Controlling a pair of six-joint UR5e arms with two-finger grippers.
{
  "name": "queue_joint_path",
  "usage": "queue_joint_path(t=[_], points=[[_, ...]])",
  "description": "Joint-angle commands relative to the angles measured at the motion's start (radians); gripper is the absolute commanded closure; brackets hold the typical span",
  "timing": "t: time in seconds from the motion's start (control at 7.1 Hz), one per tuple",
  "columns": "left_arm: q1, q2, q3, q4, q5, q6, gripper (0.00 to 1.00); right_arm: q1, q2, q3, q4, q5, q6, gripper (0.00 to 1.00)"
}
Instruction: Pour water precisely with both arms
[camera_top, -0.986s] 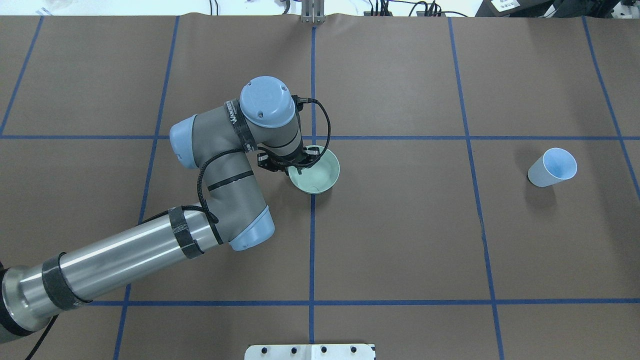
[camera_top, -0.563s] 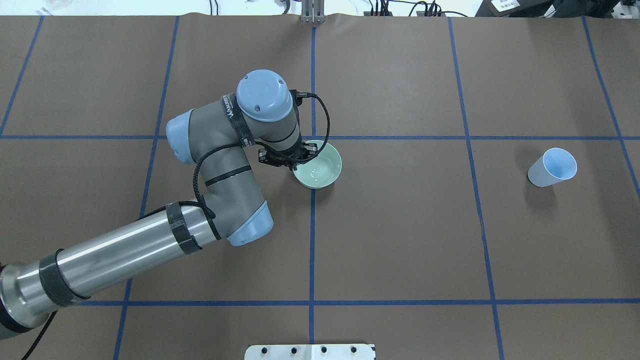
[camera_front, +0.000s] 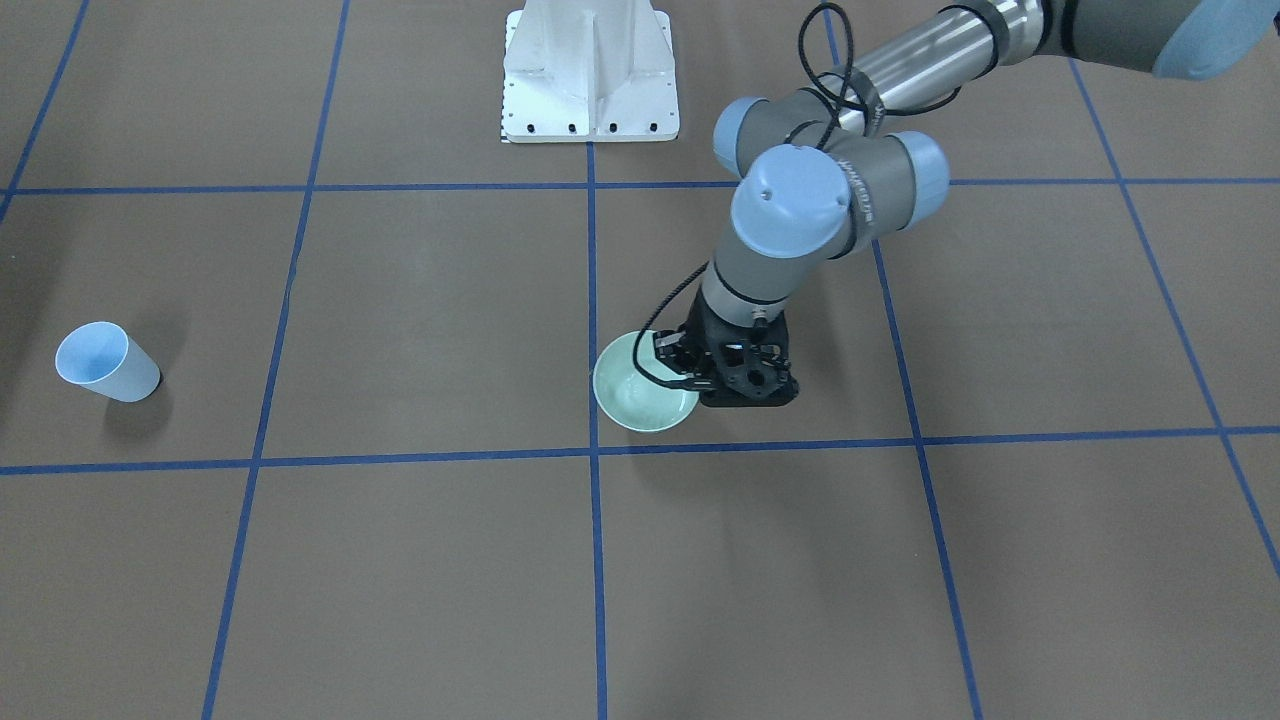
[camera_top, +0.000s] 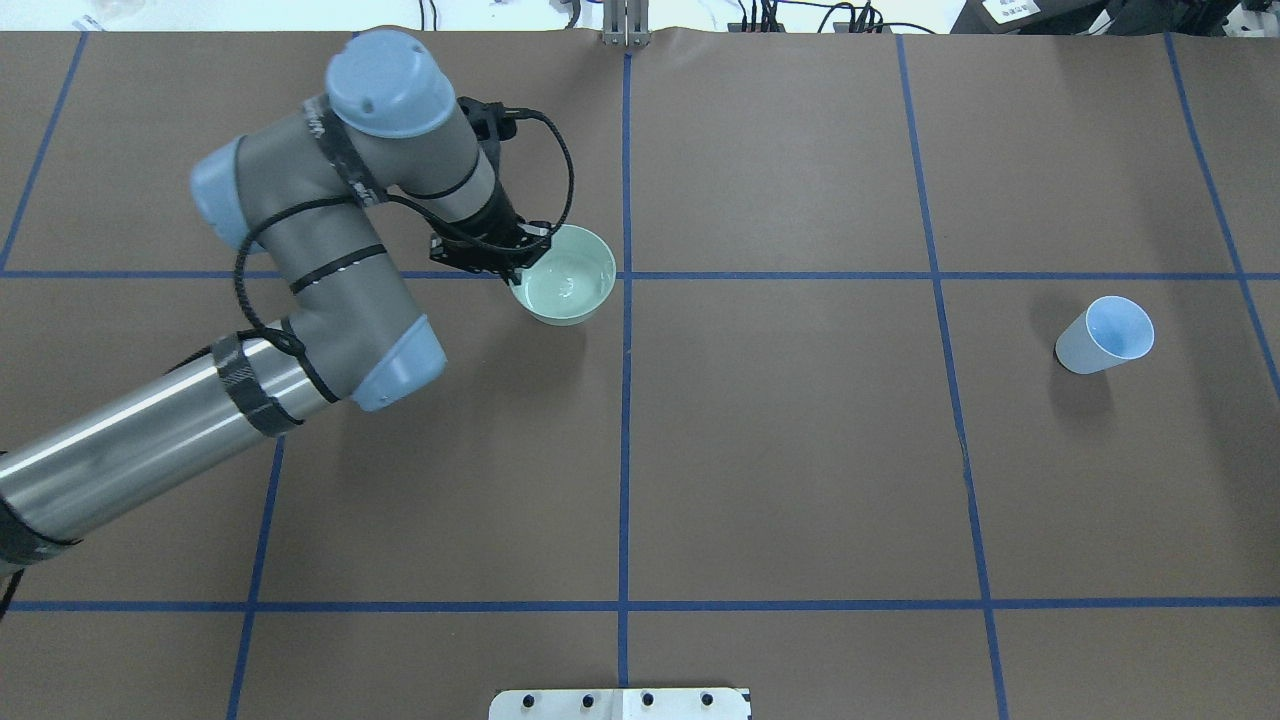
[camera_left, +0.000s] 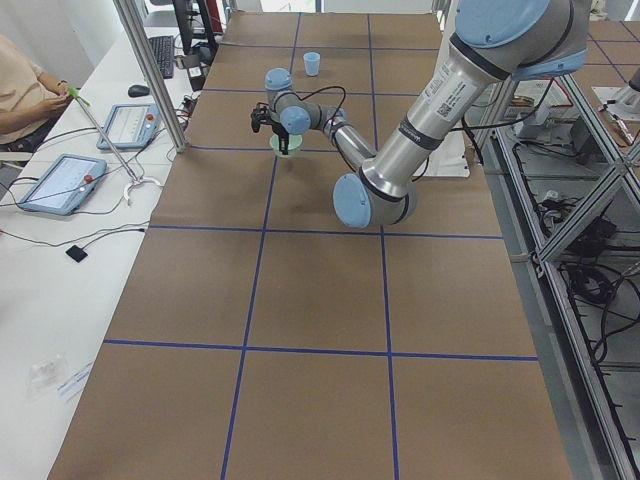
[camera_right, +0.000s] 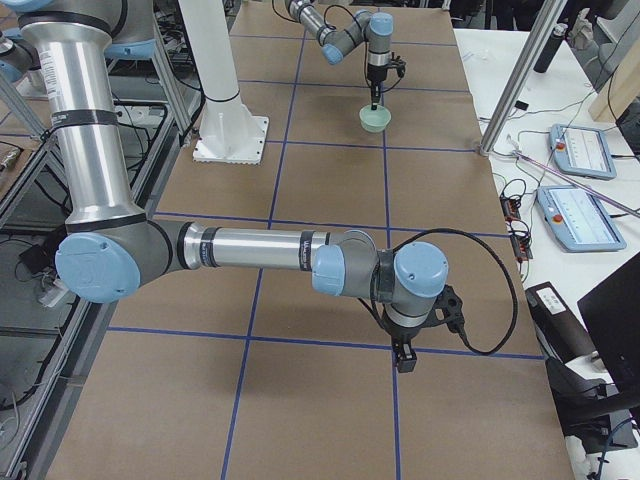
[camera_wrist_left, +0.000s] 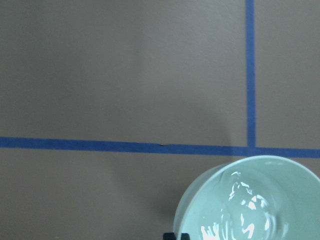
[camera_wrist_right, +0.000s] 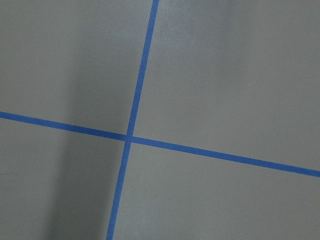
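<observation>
The left gripper (camera_top: 515, 268) points down from the end of the left arm (camera_top: 330, 250) and is closed on the rim of a pale green bowl (camera_top: 603, 290), one finger inside the rim and one outside. The black fingertips (camera_wrist_left: 175, 235) just show at the bottom edge of the wrist view, right against the bowl's near wall. The bowl reaches out from the fingertips toward the robot's right and sits level and open side up. It hangs above the brown table (camera_top: 800, 450). The water (camera_wrist_left: 245, 207) lies in the bottom of the bowl, just past the fingertips, and shows only as ripples and white glints. On the far side of the bowl from the gripper, close to its rim, two blue tape lines (camera_top: 624, 450) cross. A light blue cup (camera_top: 1103, 336) stands upright well apart from the gripper, far off to its right, beyond the bowl and another tape line. The right arm (camera_right: 250, 248) shows only in the side view from the robot's right. Its right gripper (camera_right: 404, 357) points straight down near a tape crossing, well away from the bowl, and whether it is open or closed cannot be told. Its wrist view shows only brown table and crossing tape below it.
</observation>
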Motion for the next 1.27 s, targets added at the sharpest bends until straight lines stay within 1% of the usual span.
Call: queue_joint_path(t=[0.0, 0.42, 0.56, 0.7, 0.84, 0.99, 1.13], points=[[-0.134, 0.199, -0.118, -0.001, -0.105, 0.187, 1.0, 0.0, 0.0, 0.0, 0.0, -0.001, 0.0, 0.0], [-0.304, 0.45, -0.212, -0.009, -0.189, 0.505, 1.0, 0.0, -0.006, 0.002, 0.0, -0.005, -0.002, 0.0], [-0.362, 0.515, -0.214, -0.031, -0.247, 0.592, 1.0, 0.0, -0.008, 0.002, 0.0, -0.005, -0.002, 0.0], [-0.381, 0.591, -0.211, -0.111, -0.263, 0.614, 1.0, 0.0, -0.008, 0.002, 0.0, -0.007, -0.002, 0.0], [-0.383, 0.67, -0.205, -0.2, -0.263, 0.615, 1.0, 0.0, -0.007, 0.002, 0.0, -0.007, -0.002, 0.0], [-0.381, 0.742, -0.203, -0.263, -0.263, 0.615, 1.0, 0.0, -0.005, 0.002, 0.0, -0.007, -0.003, 0.0], [-0.381, 0.781, -0.196, -0.307, -0.263, 0.613, 1.0, 0.0, -0.005, 0.002, 0.0, -0.007, -0.003, 0.0]])
